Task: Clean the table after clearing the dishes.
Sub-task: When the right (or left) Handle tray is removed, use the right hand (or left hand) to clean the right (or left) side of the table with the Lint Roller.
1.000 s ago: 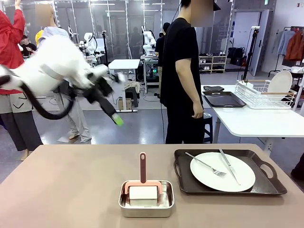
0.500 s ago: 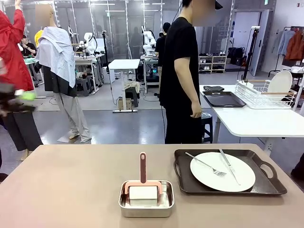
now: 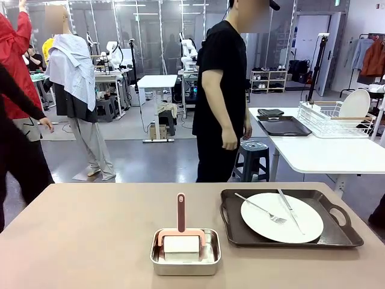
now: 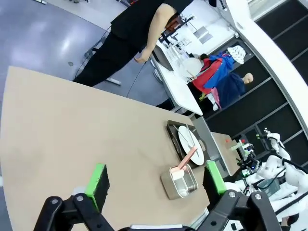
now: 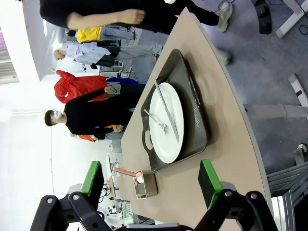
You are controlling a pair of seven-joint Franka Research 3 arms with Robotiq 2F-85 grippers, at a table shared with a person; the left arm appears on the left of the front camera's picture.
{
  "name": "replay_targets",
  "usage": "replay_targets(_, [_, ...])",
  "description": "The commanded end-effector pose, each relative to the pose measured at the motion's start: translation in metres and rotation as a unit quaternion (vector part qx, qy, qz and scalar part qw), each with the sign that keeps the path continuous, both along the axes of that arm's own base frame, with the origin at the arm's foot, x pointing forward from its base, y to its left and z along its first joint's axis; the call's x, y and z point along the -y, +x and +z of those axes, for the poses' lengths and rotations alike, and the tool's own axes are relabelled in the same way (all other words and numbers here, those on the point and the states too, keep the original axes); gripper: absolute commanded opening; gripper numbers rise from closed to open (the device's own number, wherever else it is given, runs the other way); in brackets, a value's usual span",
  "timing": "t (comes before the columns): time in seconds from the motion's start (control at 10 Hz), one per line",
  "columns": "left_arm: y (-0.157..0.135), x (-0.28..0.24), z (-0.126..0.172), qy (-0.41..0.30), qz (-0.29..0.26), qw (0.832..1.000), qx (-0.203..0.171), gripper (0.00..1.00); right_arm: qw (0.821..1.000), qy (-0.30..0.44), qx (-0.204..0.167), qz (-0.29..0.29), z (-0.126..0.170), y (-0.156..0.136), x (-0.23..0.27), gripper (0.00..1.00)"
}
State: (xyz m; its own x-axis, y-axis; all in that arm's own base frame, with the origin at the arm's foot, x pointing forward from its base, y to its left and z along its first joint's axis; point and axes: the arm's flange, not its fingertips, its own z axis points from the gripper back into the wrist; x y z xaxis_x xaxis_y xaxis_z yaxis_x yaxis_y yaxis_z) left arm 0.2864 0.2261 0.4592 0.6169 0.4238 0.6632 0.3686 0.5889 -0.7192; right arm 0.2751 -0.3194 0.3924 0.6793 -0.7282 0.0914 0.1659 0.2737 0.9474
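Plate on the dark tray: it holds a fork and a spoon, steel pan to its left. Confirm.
No spoon: the plate holds a fork and a knife, as the front view shows. The dark tray and the steel pan to its left are right.

On the table (image 3: 90, 229) right of centre, a tray (image 3: 231, 227) holding a plate (image 3: 301, 233), fork (image 3: 263, 211) left and knife (image 3: 292, 212) right on it; just left of the tray, a pan (image 3: 155, 256) with a handled block (image 3: 181, 244) inside; behind the table, a person (image 3: 219, 90); farther right, a second table (image 3: 325, 153) bearing a rack (image 3: 331, 120)
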Motion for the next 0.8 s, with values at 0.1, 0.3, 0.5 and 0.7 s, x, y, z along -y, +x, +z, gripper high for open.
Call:
replay_targets(0.1, [-0.002,-0.0039,-0.0001,-0.005,0.0,1.0,-0.001,1.0,1.0,0.003,0.002,0.002,0.0031,-0.0036,0.0,1.0])
replay_targets(0.3, [-0.002,-0.0039,-0.0001,-0.005,0.0,1.0,-0.001,1.0,1.0,0.003,0.002,0.002,0.0031,-0.0036,0.0,1.0])
replay_targets(0.5, [-0.002,-0.0039,-0.0001,-0.005,0.0,1.0,-0.001,1.0,1.0,0.003,0.002,0.002,0.0031,-0.0036,0.0,1.0])
replay_targets(0.7, [-0.002,-0.0039,-0.0001,-0.005,0.0,1.0,-0.001,1.0,1.0,0.003,0.002,0.002,0.0031,-0.0036,0.0,1.0])
